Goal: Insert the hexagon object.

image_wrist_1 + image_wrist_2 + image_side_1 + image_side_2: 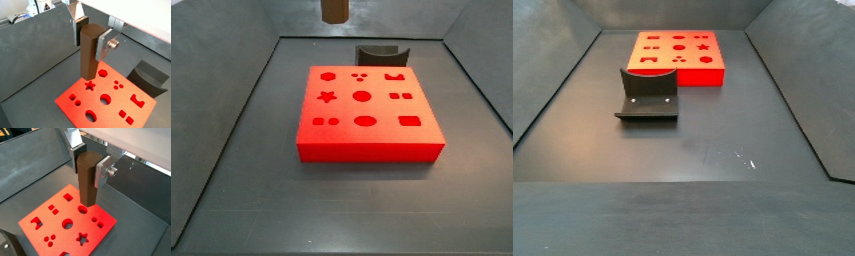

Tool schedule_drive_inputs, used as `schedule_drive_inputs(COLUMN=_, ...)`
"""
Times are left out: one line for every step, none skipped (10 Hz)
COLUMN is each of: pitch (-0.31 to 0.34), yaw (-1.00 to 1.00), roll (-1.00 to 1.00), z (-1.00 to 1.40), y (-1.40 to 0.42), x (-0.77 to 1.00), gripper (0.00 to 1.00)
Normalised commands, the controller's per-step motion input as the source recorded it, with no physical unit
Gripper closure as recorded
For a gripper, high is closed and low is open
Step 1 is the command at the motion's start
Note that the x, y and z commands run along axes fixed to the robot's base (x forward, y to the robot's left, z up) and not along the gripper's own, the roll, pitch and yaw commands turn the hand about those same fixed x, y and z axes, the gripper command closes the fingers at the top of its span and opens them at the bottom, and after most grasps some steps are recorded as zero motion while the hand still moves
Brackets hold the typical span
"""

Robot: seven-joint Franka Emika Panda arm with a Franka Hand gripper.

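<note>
The pincer [89,37] is raised above the red block [110,102] and is closed on the peg [89,52], a long, slim dark-brown rod. In both wrist views the peg [89,178] hangs upright between the two flat silver fingers [105,46], clamped at its upper part, with its lower end free and pointing down toward the block. The pincer [89,164] is seen the same way there, with one finger [104,172] plainly in front of the peg.

In a side view only the lower tip of the peg [334,10] shows, at the upper edge of the picture, well above the bench [251,200] and apart from the block [368,110]. The pincer itself is out of that picture.

The red block lies flat on the dark bench. Its upper face carries a set of cut-out holes of different shapes, among them a star [89,85], round holes and square holes. In a wrist view the peg's lower end appears over the block's edge zone near the star and a hexagon-shaped hole [103,73]; how high it stands above the face cannot be told from these views.

The dark L-shaped fixture [647,94] stands on the bench just beside the red block [679,56]. It also shows behind the block in a side view [381,53] and at the picture edge in a wrist view [148,77].
</note>
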Motion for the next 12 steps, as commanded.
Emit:
schedule_drive_inputs(pitch=0.000, yaw=-0.13, roll=0.00, z=-0.05, y=0.22, x=-0.02, gripper=1.00)
schedule_drive_inputs(pitch=-0.024, yaw=0.07, roll=-0.13, z=-0.10, y=0.78, x=0.20, gripper=1.00)
schedule_drive_inputs(pitch=-0.027, yaw=0.34, roll=0.00, z=-0.17, y=0.67, x=0.16, gripper=1.00)
schedule_drive_inputs(pitch=0.000, yaw=0.42, roll=0.02, z=-0.18, y=0.58, x=0.15, gripper=1.00)
schedule_drive_inputs(pitch=0.000, yaw=0.59, roll=0.04, z=-0.24, y=0.47, x=0.04, gripper=1.00)
schedule_drive_inputs(pitch=0.000, yaw=0.69, roll=0.01, z=-0.33, y=0.40, x=0.00, gripper=1.00)
schedule_drive_inputs(pitch=0.000, yaw=0.79, roll=0.01, z=-0.35, y=0.35, x=0.00, gripper=1.00)
schedule_drive_inputs(pitch=0.000, yaw=0.87, roll=0.03, z=-0.31, y=0.28, x=-0.05, gripper=1.00)
schedule_drive_inputs(pitch=0.000, yaw=0.80, roll=0.04, z=-0.24, y=0.33, x=0.00, gripper=1.00)
schedule_drive_inputs(pitch=0.011, yaw=0.41, roll=0.01, z=-0.21, y=0.60, x=0.04, gripper=1.00)
schedule_drive_inputs(pitch=0.000, yaw=0.01, roll=0.00, z=-0.56, y=0.50, x=-0.13, gripper=1.00)
schedule_drive_inputs(pitch=0.000, yaw=0.00, roll=0.00, z=-0.69, y=0.47, x=-0.16, gripper=1.00)
